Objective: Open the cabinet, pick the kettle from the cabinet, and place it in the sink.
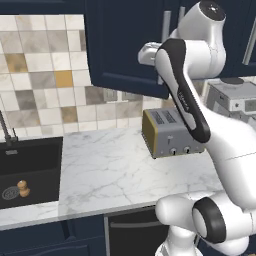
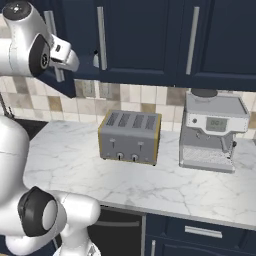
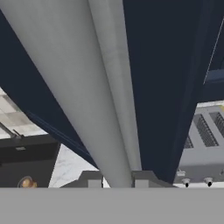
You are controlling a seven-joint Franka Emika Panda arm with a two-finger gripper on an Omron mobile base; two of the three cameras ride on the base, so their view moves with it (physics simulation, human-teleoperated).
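Cabinet (image 1: 125, 45) first: from the left base view I see my arm reaching up to its navy door, with the toaster (image 1: 170, 131) on the counter (image 1: 110, 170) below the gripper and the sink (image 1: 30, 170) down to its left. From the right base view, the gripper (image 2: 94, 59) sits at the long silver handle (image 2: 102, 37). From the hand view, that handle (image 3: 78, 96) runs between the fingertips (image 3: 94, 180), gripper clenched on it.

Kitchen count, by kind
One toaster (image 2: 131, 136), one coffee machine (image 2: 214, 131), one sink (image 1: 30, 172), three silver bar handles (image 2: 102, 38) on the cabinet (image 2: 145, 35).
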